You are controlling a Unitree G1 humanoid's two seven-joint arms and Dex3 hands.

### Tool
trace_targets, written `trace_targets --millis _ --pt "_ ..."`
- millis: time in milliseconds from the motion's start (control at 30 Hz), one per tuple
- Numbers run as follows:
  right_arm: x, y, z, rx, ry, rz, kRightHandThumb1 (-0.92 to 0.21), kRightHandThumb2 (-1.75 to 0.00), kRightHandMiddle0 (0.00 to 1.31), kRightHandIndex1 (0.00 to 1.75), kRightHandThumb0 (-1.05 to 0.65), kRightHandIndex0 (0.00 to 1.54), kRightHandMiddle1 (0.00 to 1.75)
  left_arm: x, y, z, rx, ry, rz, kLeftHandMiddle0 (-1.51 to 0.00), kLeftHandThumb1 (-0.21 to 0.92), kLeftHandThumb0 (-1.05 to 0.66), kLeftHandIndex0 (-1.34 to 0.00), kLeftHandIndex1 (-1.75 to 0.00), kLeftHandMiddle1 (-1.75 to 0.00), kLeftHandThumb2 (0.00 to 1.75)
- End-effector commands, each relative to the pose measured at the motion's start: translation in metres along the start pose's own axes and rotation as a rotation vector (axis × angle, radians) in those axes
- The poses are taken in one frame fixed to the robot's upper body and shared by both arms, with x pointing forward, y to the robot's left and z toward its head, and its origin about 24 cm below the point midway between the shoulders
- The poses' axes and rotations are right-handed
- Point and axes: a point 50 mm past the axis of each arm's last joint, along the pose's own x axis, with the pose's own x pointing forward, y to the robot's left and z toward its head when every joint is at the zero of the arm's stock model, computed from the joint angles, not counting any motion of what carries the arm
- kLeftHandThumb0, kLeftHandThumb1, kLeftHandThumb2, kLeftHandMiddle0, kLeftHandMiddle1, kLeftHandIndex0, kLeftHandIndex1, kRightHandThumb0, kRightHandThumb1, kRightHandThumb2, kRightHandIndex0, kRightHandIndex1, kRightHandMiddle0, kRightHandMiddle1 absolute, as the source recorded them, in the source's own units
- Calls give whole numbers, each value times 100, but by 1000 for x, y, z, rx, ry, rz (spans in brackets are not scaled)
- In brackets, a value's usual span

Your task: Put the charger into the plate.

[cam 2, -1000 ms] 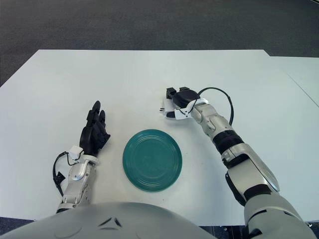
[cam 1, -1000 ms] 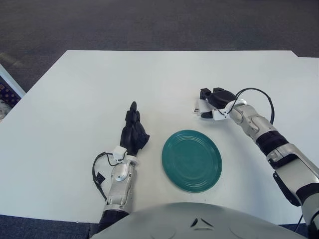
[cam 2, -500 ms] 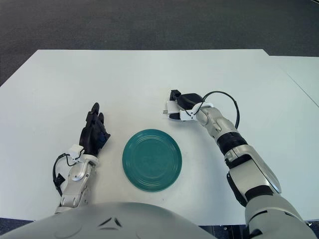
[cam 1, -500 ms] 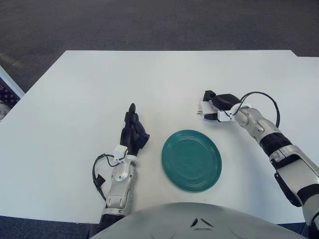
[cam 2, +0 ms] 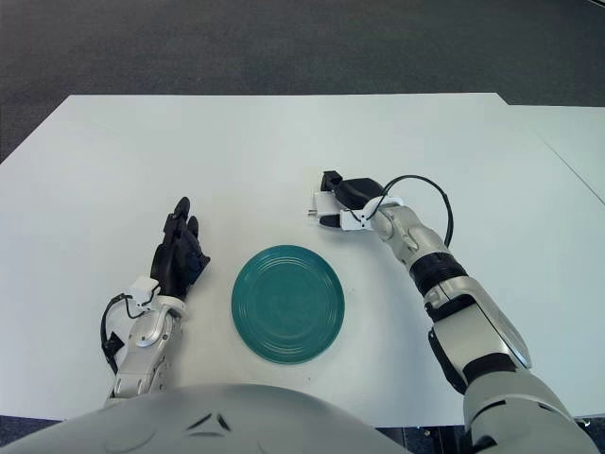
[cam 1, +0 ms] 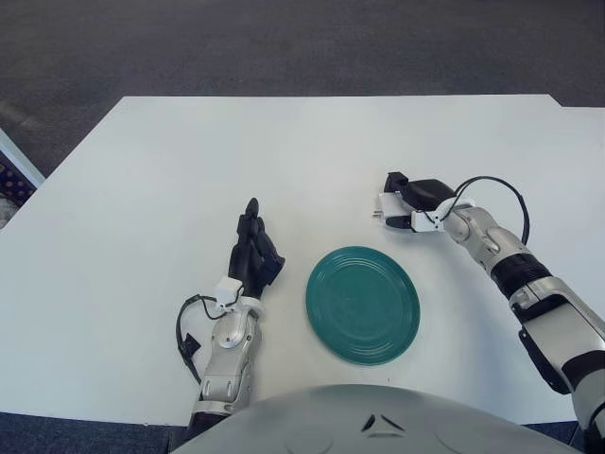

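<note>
A small white charger [cam 1: 387, 205] sits just beyond the far right rim of the round green plate [cam 1: 363, 304] on the white table. My right hand [cam 1: 408, 200] has its dark fingers curled around the charger, thumb below and fingers above. The left hand [cam 1: 253, 251] shows to the left of the plate, fingers straight and pointing away from me, holding nothing.
The white table [cam 1: 189, 170] stretches wide to the left and far side. Dark carpet lies beyond its far edge. A second white surface [cam 2: 577, 142] adjoins at the far right.
My right hand has closed its fingers onto the charger and shifted slightly right. The left hand has barely moved.
</note>
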Motion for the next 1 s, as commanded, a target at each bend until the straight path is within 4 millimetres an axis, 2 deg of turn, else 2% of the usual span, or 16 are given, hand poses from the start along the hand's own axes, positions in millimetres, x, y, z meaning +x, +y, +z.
trace_targets --millis 0,333,533,667,800,867,933,967 --pt "-3 23 1 21 12 89 -92 -89 111 175 -95 127 175 -3 -4 -3 -25 26 18 -11 92 -91 0 -32 -1 102" --pt "-2 25 1 57 39 78 -92 -83 110 175 -88 127 175 -2 -4 -2 -31 26 12 -11 92 -90 0 -31 -1 102" --pt "-1 23 0 76 52 58 -92 -79 111 175 -75 127 175 -1 -5 -2 -39 29 7 -11 92 -91 0 -30 0 101" --pt "1 9 -4 90 71 24 -92 -74 109 175 -61 126 175 0 -4 -2 -25 31 8 -11 92 -91 0 -29 0 101" --pt "4 -20 -9 111 94 -46 -92 -72 106 175 -52 126 175 0 -4 -2 1 32 2 -11 92 -92 0 -29 0 101" --pt "4 -23 -9 114 95 -52 -92 -72 105 175 -51 126 175 0 -4 -3 4 32 2 -11 92 -93 0 -28 0 102" --pt "4 -36 -8 122 87 -85 -92 -72 104 175 -49 126 175 1 -4 -3 9 33 0 -10 92 -93 0 -28 0 102" --pt "3 -51 -6 127 76 -119 -92 -72 104 175 -49 125 175 1 -4 -3 11 35 -1 -10 92 -93 0 -27 0 102"
